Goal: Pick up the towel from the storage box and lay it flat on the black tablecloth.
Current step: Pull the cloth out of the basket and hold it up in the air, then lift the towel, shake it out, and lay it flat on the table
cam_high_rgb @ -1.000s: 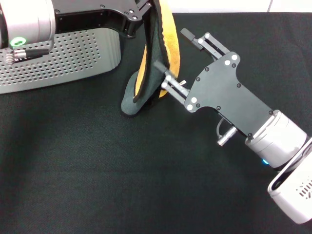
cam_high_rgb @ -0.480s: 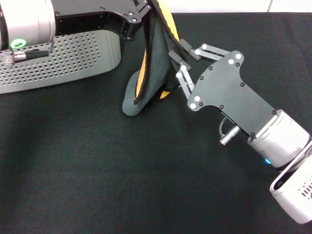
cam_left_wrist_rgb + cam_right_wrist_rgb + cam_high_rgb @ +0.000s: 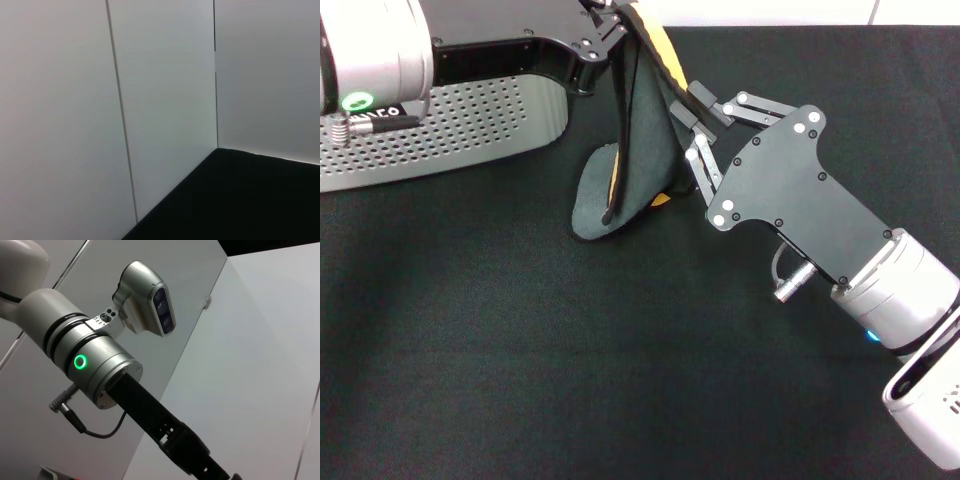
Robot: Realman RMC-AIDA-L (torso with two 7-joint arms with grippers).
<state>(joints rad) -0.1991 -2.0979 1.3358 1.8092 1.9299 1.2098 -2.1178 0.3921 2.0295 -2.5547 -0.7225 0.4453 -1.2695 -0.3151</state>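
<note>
At the left of the head view the storage box (image 3: pixel 440 125), light grey with perforated walls, stands on the black tablecloth (image 3: pixel 520 380) that covers the worktop. Above it the left gripper (image 3: pixel 610 15) reaches in from the upper left, jaws closed on the top edge of the towel (image 3: pixel 640 150). The towel hangs down in a narrow, folded drape, grey-green on the outside with an orange-yellow face showing along its edges, and its lower end rests curled on the tablecloth just right of the box. To its right, the right gripper (image 3: pixel 692 125) comes in from the lower right, its jaws closed, fingertips (image 3: pixel 700 95) touching the hanging towel's right side.
</note>
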